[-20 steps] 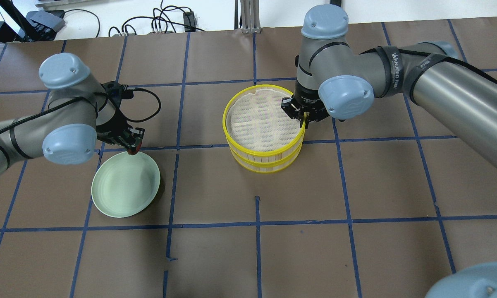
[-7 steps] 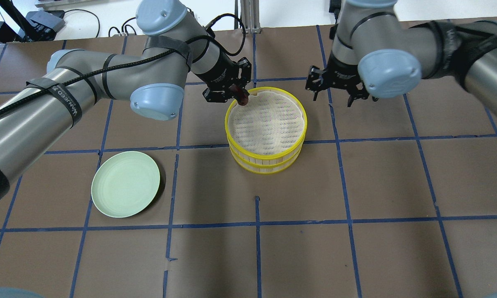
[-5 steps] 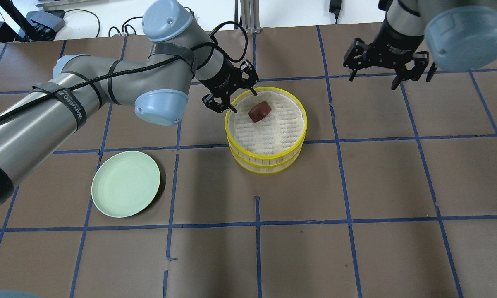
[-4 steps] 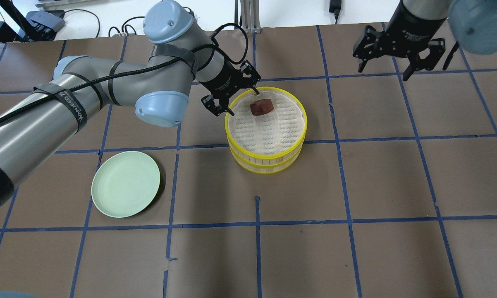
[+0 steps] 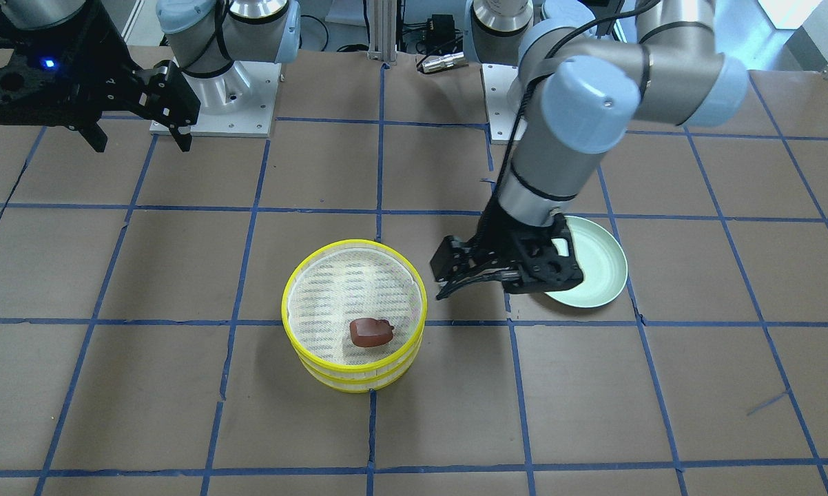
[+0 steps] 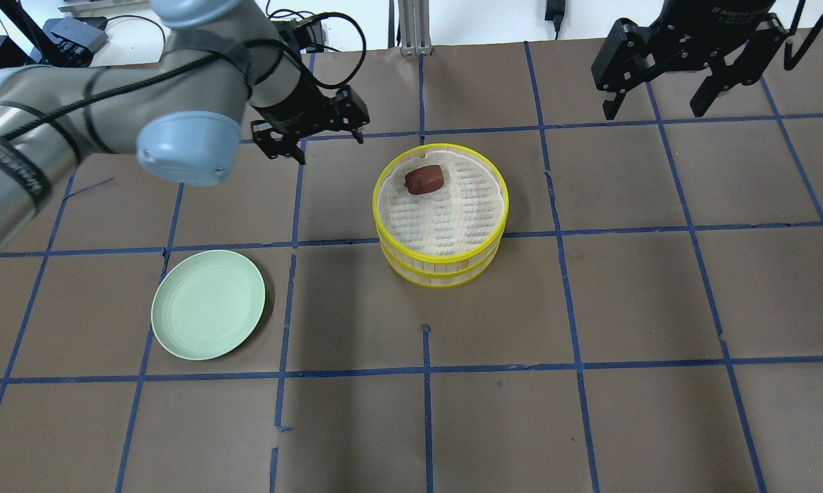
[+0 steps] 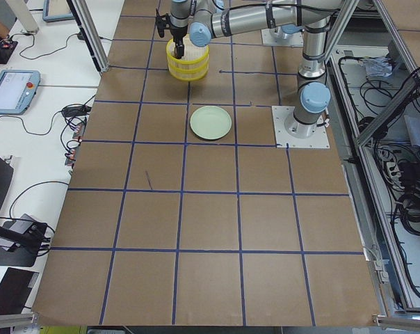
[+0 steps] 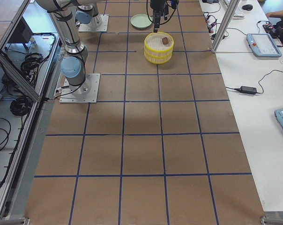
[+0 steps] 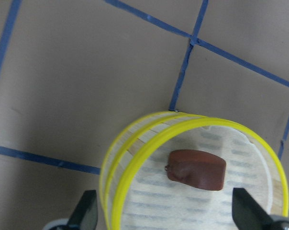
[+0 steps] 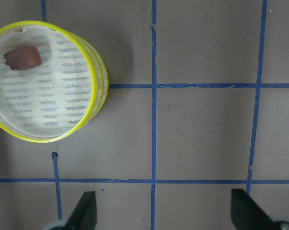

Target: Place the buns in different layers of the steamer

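The steamer (image 6: 439, 266) stands as two stacked yellow-rimmed trays at the table's middle. The reddish-brown bun (image 6: 424, 179) lies on the top tray's mesh floor, near its far rim. The bun also shows in the front view (image 5: 370, 332) and the left wrist view (image 9: 196, 169). The white bun is hidden. My left gripper (image 6: 326, 140) is open and empty, to the left of the steamer and apart from it. My right gripper (image 6: 653, 103) is open and empty, raised far to the steamer's right and beyond it.
A pale green plate (image 6: 208, 304) sits empty to the near left of the steamer; in the front view my left gripper (image 5: 445, 279) hangs beside the plate (image 5: 603, 265). Brown paper with blue tape lines covers the table.
My left gripper carried the brown bun from the plate to the steamer, let it go on the top tray and drew back left. My right gripper left the tray's rim and moved far right.
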